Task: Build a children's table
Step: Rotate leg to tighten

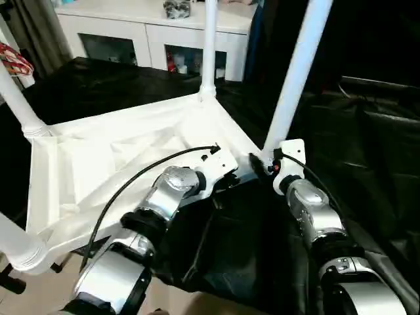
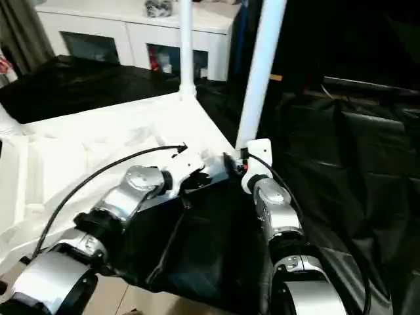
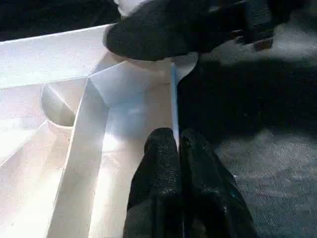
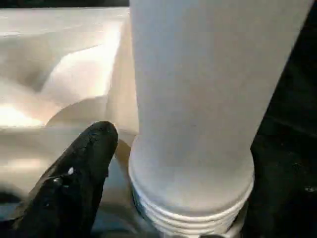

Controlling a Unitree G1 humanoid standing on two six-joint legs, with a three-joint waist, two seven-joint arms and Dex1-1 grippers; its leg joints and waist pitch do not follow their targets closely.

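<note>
Four legs stand up from the inverted table top (image 1: 125, 157), which lies ribbed side up on black sheeting (image 1: 367, 164). My left gripper (image 3: 177, 148) is pinched closed on the thin edge wall of the top near its corner. My right gripper (image 1: 259, 163) sits at the base of the nearest leg (image 1: 295, 72); one black finger (image 4: 79, 173) rests beside the threaded collar, and the jaw is about half open

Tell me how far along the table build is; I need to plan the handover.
Three legs stand in the upturned tabletop's corner sockets, like the far leg. The left gripper pinches the tabletop's rim; the right gripper is at the fourth leg, whose threads still show. Left: seat it, then flip the table.
</note>
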